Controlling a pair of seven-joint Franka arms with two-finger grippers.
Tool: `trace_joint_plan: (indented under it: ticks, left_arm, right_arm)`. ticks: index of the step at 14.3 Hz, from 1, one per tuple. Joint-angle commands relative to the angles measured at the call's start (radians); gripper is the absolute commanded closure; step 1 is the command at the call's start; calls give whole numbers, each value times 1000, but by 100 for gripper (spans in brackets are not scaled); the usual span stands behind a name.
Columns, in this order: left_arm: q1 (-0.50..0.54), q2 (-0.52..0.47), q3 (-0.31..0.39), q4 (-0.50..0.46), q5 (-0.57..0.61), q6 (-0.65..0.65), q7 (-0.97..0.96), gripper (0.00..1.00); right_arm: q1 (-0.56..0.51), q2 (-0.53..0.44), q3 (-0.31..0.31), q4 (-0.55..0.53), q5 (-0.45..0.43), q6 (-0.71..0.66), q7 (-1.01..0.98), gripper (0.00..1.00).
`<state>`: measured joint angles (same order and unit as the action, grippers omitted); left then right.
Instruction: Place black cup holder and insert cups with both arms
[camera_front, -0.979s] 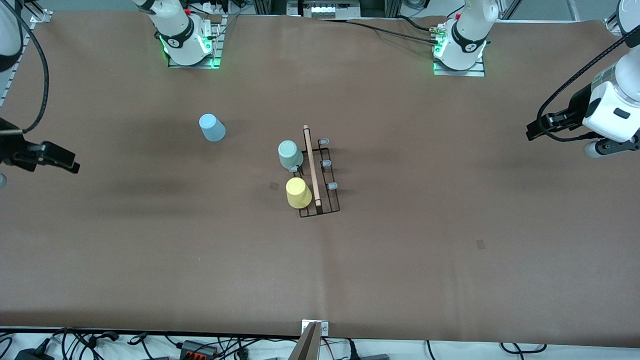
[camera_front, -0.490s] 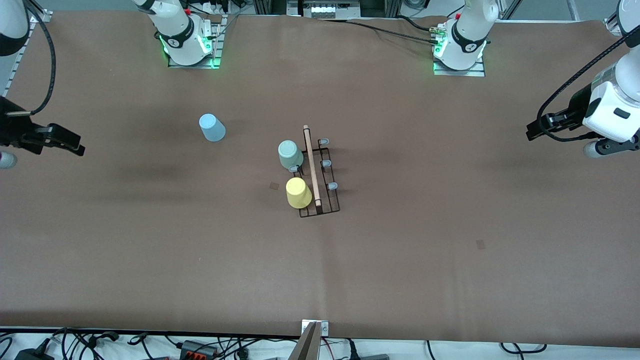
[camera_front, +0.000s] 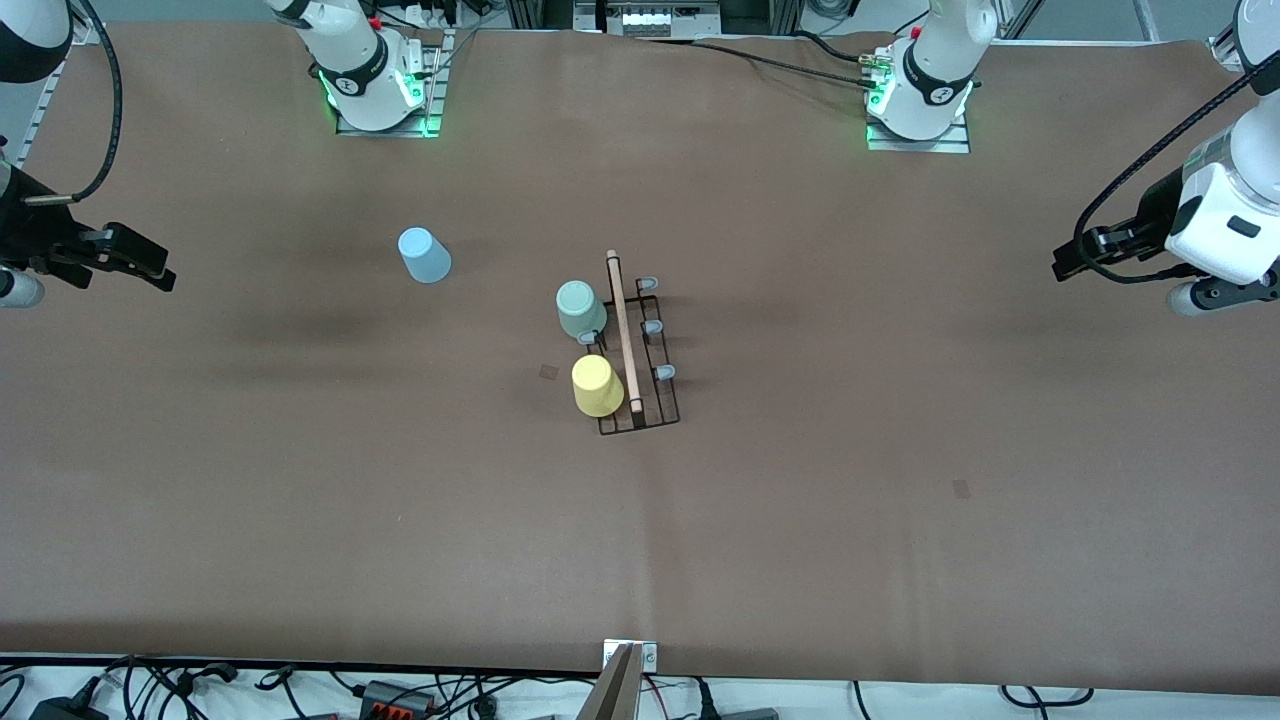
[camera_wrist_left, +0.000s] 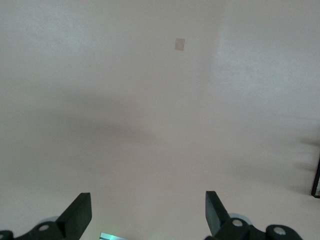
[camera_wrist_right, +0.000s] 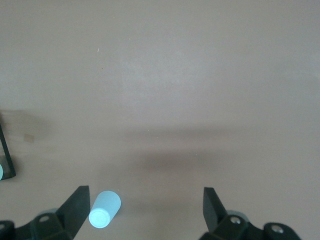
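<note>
The black cup holder (camera_front: 640, 355) stands mid-table, its wooden rod handle (camera_front: 624, 330) along the top. The mint green cup (camera_front: 579, 308) and the yellow cup (camera_front: 597, 386) sit upside down on its pegs on the side toward the right arm's end. Three pale pegs (camera_front: 652, 327) on the other side are bare. The light blue cup (camera_front: 424, 255) stands upside down on the table, apart from the holder; it also shows in the right wrist view (camera_wrist_right: 105, 209). My right gripper (camera_front: 125, 260) is open, high over the right arm's end. My left gripper (camera_front: 1080, 255) is open and empty, high over the left arm's end.
Brown table cover (camera_front: 300, 500). A corner of the holder shows in the right wrist view (camera_wrist_right: 6, 155) and in the left wrist view (camera_wrist_left: 316, 180). A small square mark (camera_front: 961, 488) lies on the cover. Cables run along the table's near edge (camera_front: 400, 690).
My right gripper has moved a little toward the far edge of the table. The left arm, the cups and the holder have not moved.
</note>
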<state>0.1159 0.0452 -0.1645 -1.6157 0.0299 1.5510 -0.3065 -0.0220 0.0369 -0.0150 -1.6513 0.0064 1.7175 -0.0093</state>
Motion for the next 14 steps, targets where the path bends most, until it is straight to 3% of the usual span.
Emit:
trace_joint_plan:
  ticks: [1, 14]
  left_arm:
    - [4, -5, 3, 3, -25, -12, 24, 0]
    - [4, -5, 3, 3, -25, -12, 24, 0]
  right_arm:
    - [-4, -25, 7, -24, -13, 2, -15, 0]
    - [-22, -54, 10, -38, -8, -19, -17, 0]
